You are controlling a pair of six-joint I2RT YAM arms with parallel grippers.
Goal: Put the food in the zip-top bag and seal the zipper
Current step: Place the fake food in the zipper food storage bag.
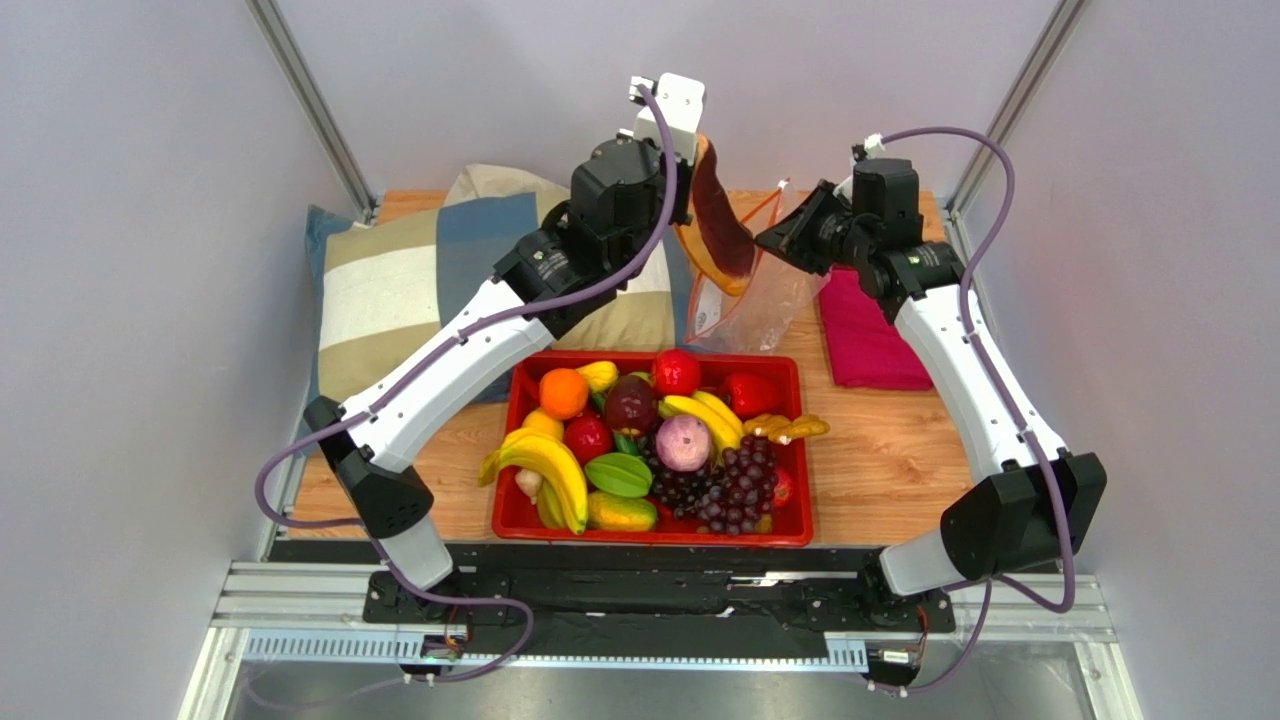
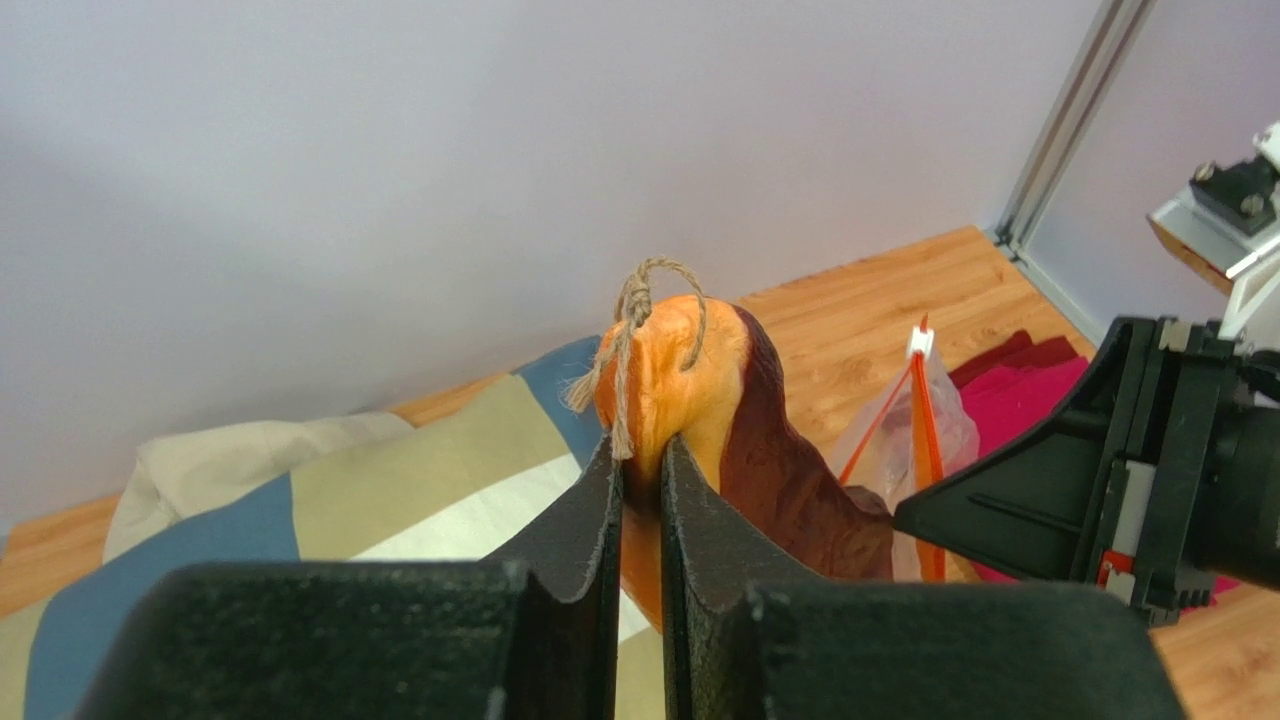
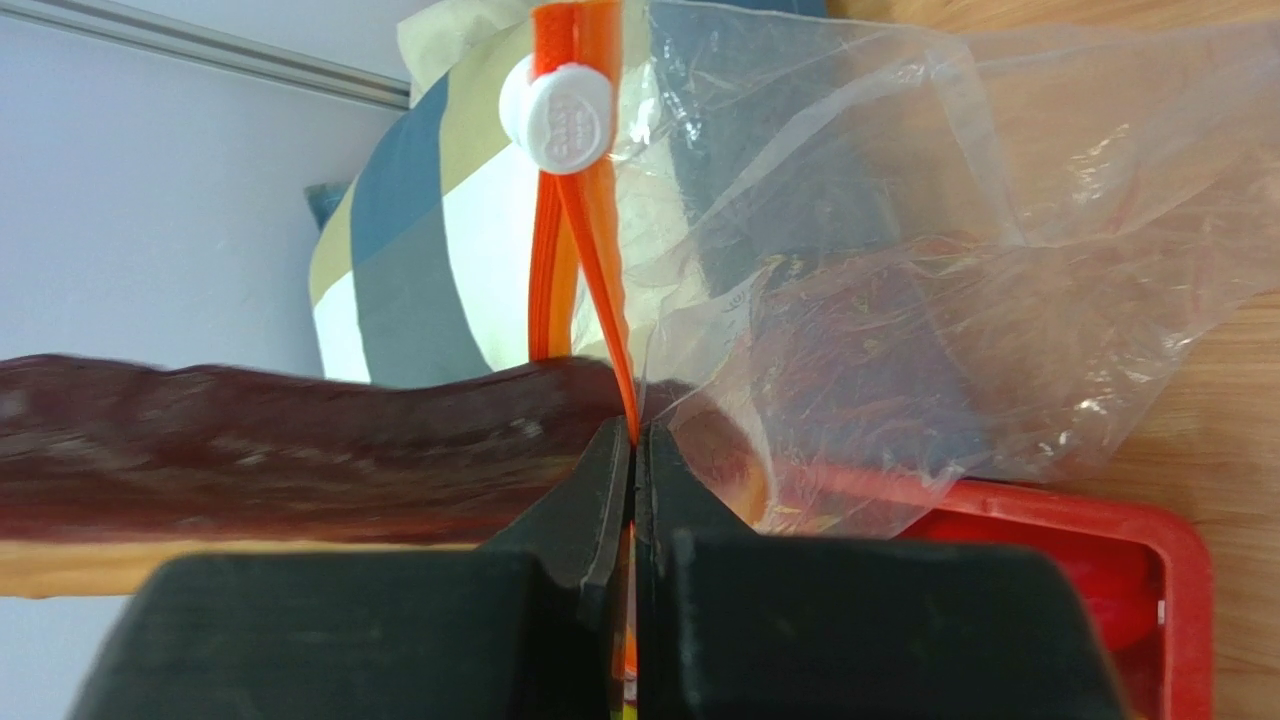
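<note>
Closest to my left wrist camera are my left jaws, pinched almost together on the orange rim of the long slice (image 2: 679, 375), just below its twine loop (image 2: 646, 300). From above, the slice hangs steeply, its maroon face turned toward my right arm. Its long axis runs from my left jaws down and to my right, into the mouth of the zip-top bag (image 1: 747, 308).

My right jaws are pressed together on one lip of the zipper (image 3: 589, 270) and hold that side of the mouth up off the table (image 1: 887, 465). The white slider (image 3: 553, 113) sits at the far end, where the two orange strips meet. In my right wrist view the slice passes between those strips, and its low end shows through the clear plastic. I judge the tip is just inside the mouth, with most of its length outside.

So the bag lies below and to the right of my left jaws, in line with the slice. I judge the next move is a push along that axis and then a release.

The round pink-purple ball (image 1: 684, 443) sits in the red tray (image 1: 519, 525) with the other produce, nearer my bases and well apart from the bag.
</note>
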